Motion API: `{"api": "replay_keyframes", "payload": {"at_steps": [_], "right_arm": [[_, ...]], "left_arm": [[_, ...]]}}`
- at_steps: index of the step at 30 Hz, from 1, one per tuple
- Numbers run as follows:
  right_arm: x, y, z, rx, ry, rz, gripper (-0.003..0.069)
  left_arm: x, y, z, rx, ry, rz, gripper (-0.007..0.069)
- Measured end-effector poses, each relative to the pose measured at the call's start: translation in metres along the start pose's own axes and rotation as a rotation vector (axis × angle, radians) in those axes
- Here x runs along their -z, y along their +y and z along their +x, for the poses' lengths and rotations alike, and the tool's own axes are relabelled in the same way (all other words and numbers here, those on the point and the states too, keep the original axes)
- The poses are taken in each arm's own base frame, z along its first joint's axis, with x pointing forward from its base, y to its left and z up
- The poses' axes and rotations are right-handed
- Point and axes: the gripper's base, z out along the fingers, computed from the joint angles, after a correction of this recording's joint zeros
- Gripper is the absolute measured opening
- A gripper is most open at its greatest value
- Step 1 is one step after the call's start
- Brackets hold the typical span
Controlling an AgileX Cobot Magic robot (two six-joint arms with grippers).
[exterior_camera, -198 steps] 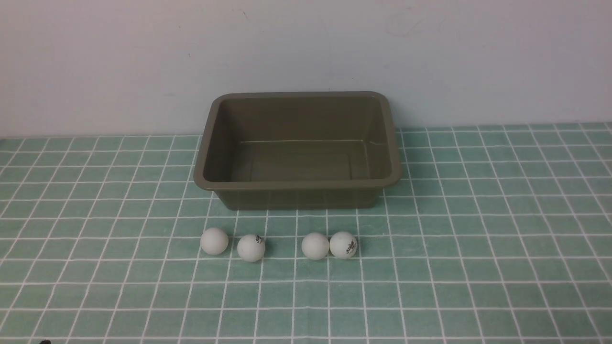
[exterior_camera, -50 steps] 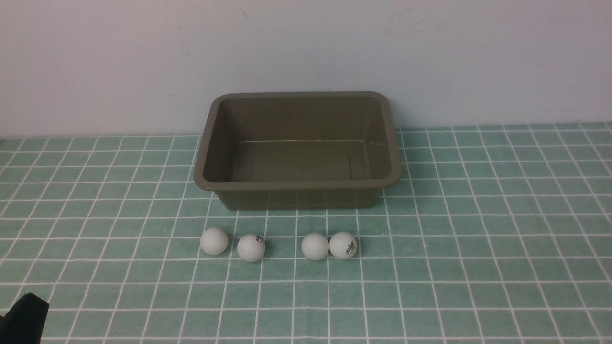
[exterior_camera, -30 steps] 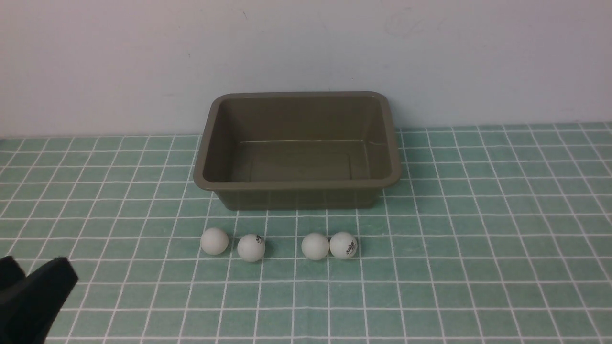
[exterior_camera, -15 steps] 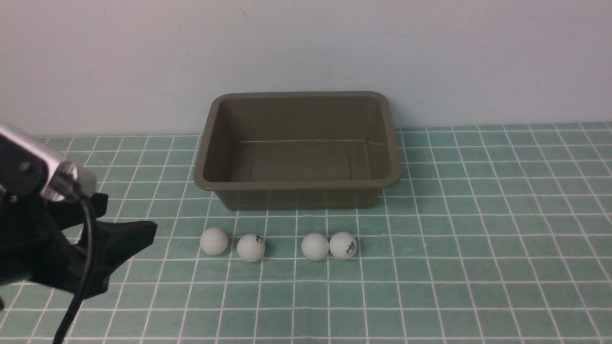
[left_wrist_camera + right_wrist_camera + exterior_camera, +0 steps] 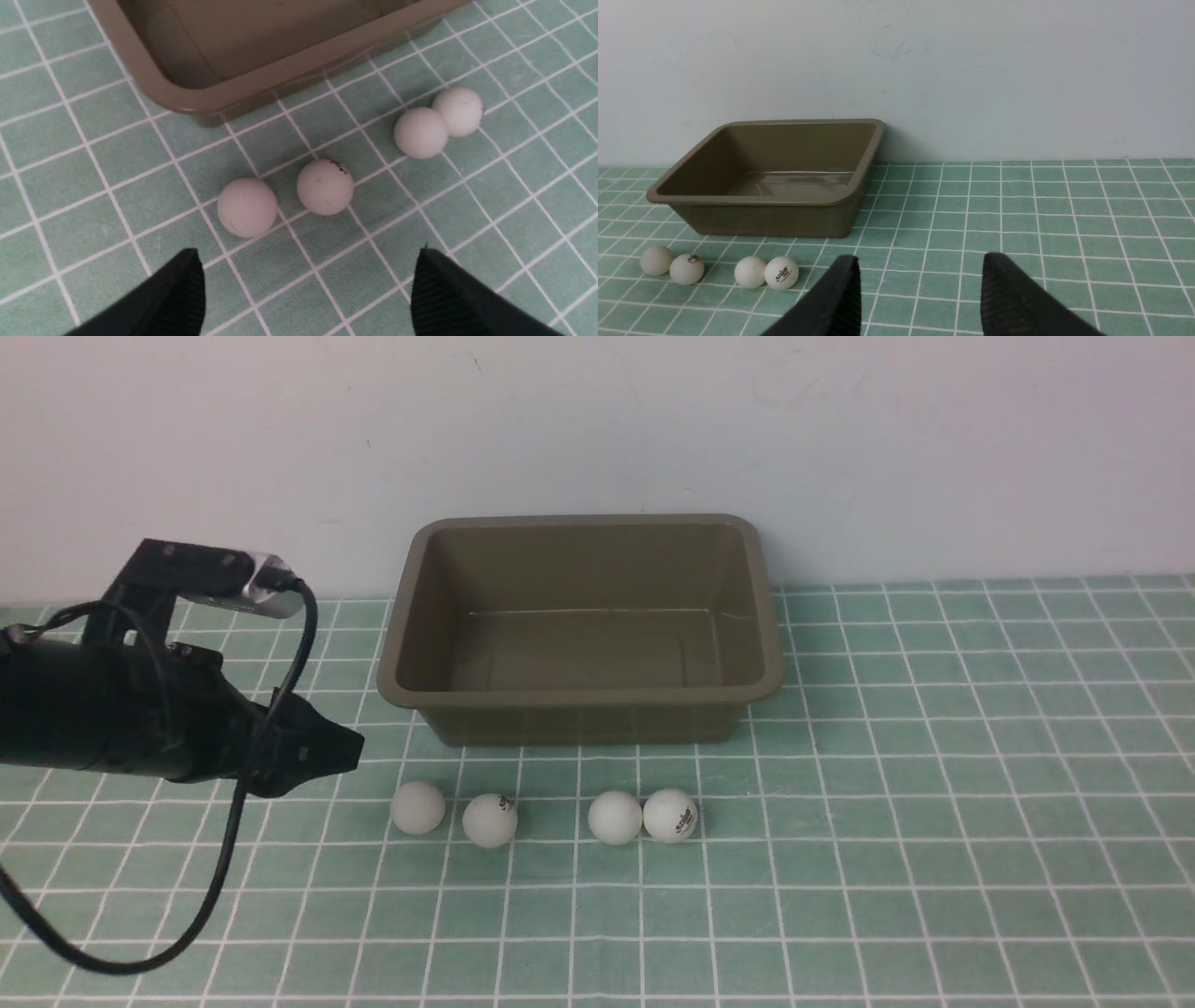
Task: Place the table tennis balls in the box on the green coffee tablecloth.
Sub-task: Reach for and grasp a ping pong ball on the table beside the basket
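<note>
Left gripper (image 5: 342, 748): reaches in from the left edge of the front view at the end of a black arm, tip pointing toward the row of balls, near the leftmost table tennis ball (image 5: 417, 806) but clear of it. Its fingers (image 5: 173, 298) stand spread wide in the left wrist view, with only cloth between them. A grey wrist camera (image 5: 245, 586) sits on top of the arm, and a black cable (image 5: 224, 859) loops down from it over the cloth. Right gripper (image 5: 920, 257): seen only in its own wrist view; its fingers (image 5: 831, 303) are apart with nothing between them, and the balls and box lie well ahead of it. Green coffee tablecloth (image 5: 934, 803): covers the whole surface up to the pale wall (image 5: 187, 448). Box (image 5: 579, 698): stands upright on the cloth close to the wall, long side facing the robot. All four balls lie on the cloth in a row just in front of the box's near wall, outside it. Second ball (image 5: 490, 819), with a dark logo, sits just beside the leftmost, a slim gap between them. Third ball (image 5: 615, 817) and rightmost ball (image 5: 670, 815), also logo-marked, touch each other; a wider gap splits the two pairs.
</note>
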Motion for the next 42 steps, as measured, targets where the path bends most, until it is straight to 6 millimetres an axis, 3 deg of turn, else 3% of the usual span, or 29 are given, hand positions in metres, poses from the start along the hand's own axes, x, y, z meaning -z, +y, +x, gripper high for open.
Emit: {"api": "replay_keyframes", "payload": {"at_steps": [4, 10, 14, 18, 31, 33, 35, 36, 42], "right_arm": [[0.000, 0.002, 0.000, -0.014, 0.001, -0.018, 0.0327], [0.000, 0.002, 0.000, -0.019, 0.001, -0.025, 0.0327], [0.000, 0.002, 0.000, -0.019, 0.001, -0.026, 0.0327], [0.000, 0.002, 0.000, -0.019, 0.001, -0.026, 0.0327], [0.000, 0.002, 0.000, -0.019, 0.002, -0.026, 0.0327], [0.000, 0.002, 0.000, -0.017, 0.002, -0.024, 0.0327], [0.000, 0.002, 0.000, -0.017, 0.002, -0.023, 0.0327], [0.000, 0.002, 0.000, -0.017, 0.003, -0.023, 0.0327], [0.000, 0.002, 0.000, -0.016, 0.003, -0.022, 0.0327]], "left_arm": [[-0.033, 0.021, -0.002, 0.101, 0.072, 0.021, 0.0532], [-0.062, 0.036, 0.005, 0.170, 0.134, 0.048, 0.0532], [-0.077, 0.038, 0.006, 0.147, 0.164, 0.066, 0.0532], [-0.106, 0.026, 0.007, 0.054, 0.195, 0.068, 0.0532], [-0.140, 0.026, 0.018, 0.011, 0.218, -0.023, 0.0528], [-0.142, 0.026, 0.019, 0.011, 0.221, -0.025, 0.0486], [-0.142, 0.026, 0.019, 0.010, 0.221, -0.025, 0.0367], [-0.142, 0.026, 0.019, 0.007, 0.221, -0.025, 0.0342], [-0.132, 0.015, 0.017, -0.027, 0.252, 0.063, 0.0352]]}}
